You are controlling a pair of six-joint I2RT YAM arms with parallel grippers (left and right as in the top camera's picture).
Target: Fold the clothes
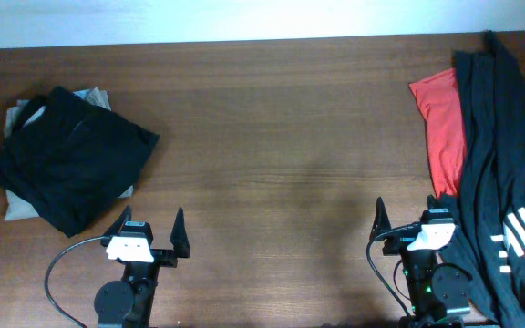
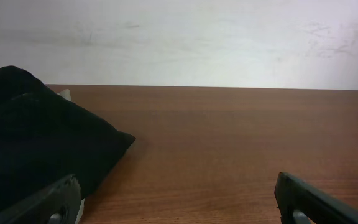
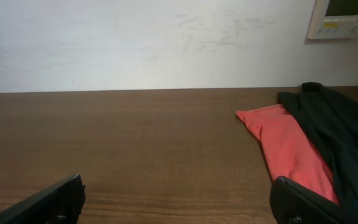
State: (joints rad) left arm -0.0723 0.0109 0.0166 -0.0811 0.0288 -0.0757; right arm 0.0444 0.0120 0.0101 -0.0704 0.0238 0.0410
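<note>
A folded black garment lies on top of a pale folded piece at the table's left; it also shows in the left wrist view. A loose black garment with white lettering lies heaped at the right edge, partly over a red garment, and both show in the right wrist view, the black one and the red one. My left gripper is open and empty at the front left, just right of the black stack. My right gripper is open and empty at the front right, beside the loose black garment.
The brown wooden table runs to a white wall at the back. A pale wall panel hangs at the upper right in the right wrist view. Cables trail from both arm bases at the front edge.
</note>
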